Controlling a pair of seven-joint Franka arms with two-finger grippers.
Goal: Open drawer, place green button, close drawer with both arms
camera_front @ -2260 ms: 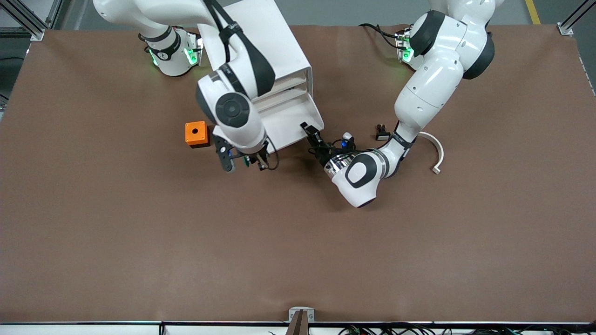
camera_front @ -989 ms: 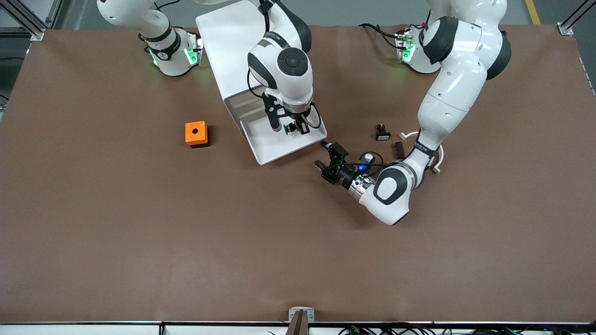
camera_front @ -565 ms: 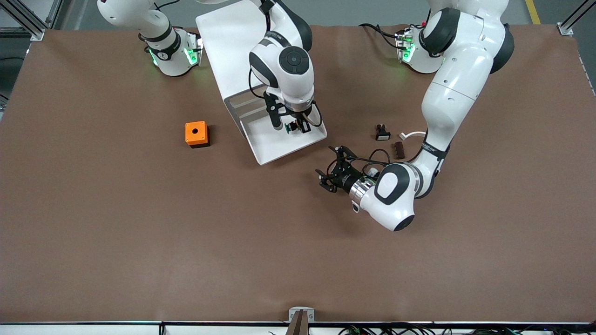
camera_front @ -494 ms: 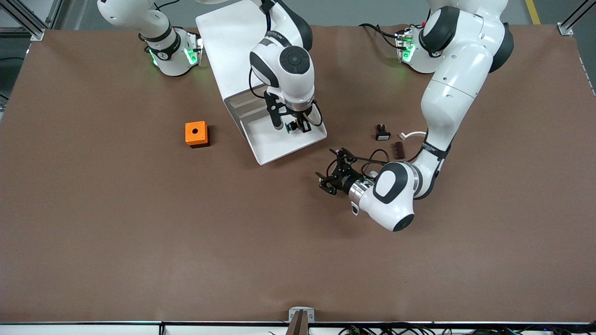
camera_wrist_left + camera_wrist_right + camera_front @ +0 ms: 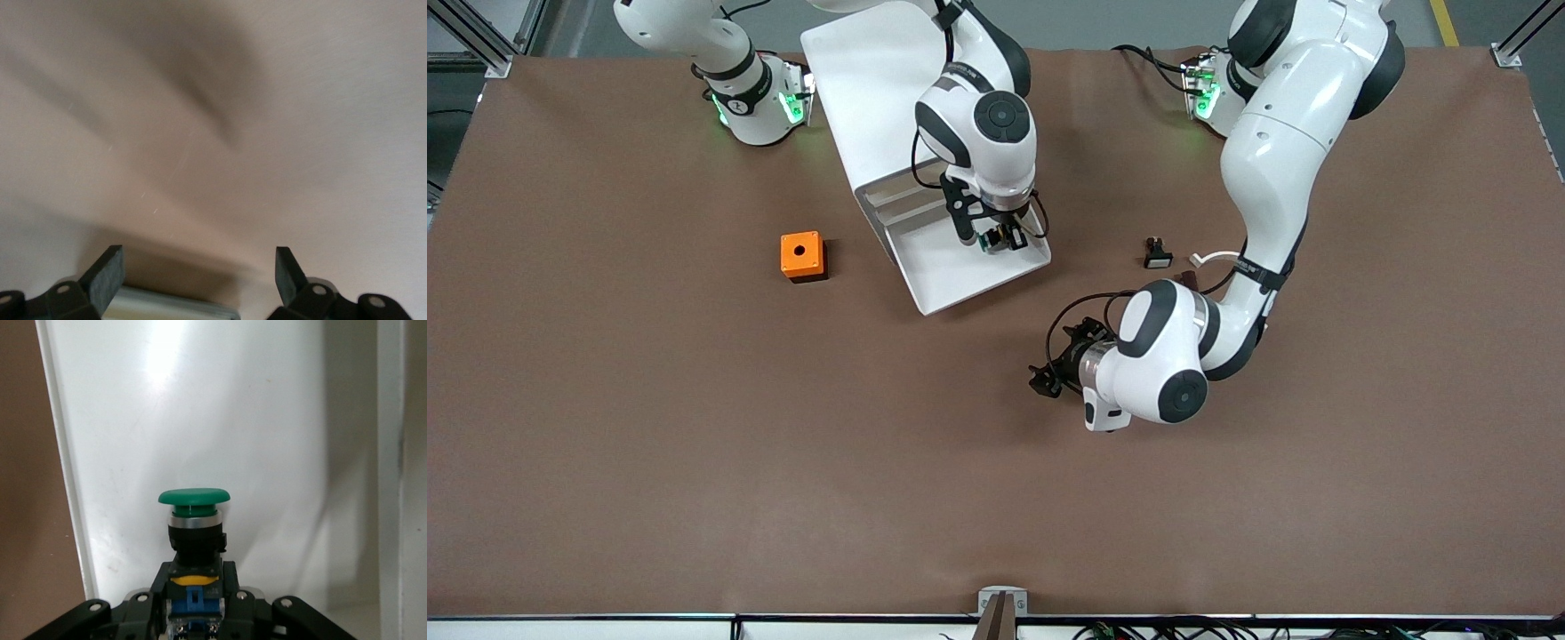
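The lowest drawer (image 5: 953,281) stands pulled out from the white cabinet (image 5: 863,80). My right gripper (image 5: 996,240) hangs over the open drawer, shut on the button (image 5: 987,244). In the right wrist view the button's green cap (image 5: 194,497) points sideways above the drawer's white floor (image 5: 267,420), with its black and blue body clamped between the jaws of the right gripper (image 5: 193,613). My left gripper (image 5: 1045,380) is over bare table, off the drawer's corner and toward the front camera. It is open and holds nothing, its fingers (image 5: 107,275) wide apart in the left wrist view.
An orange cube with a hole (image 5: 801,255) sits beside the drawer toward the right arm's end. A small black part with a white face (image 5: 1157,256), a brown piece (image 5: 1190,279) and a white curved strip (image 5: 1214,258) lie by the left arm's forearm.
The right gripper carried the button from beside the orange cube to over the drawer. The left gripper drew away from the drawer's corner toward the front camera and turned its wrist.
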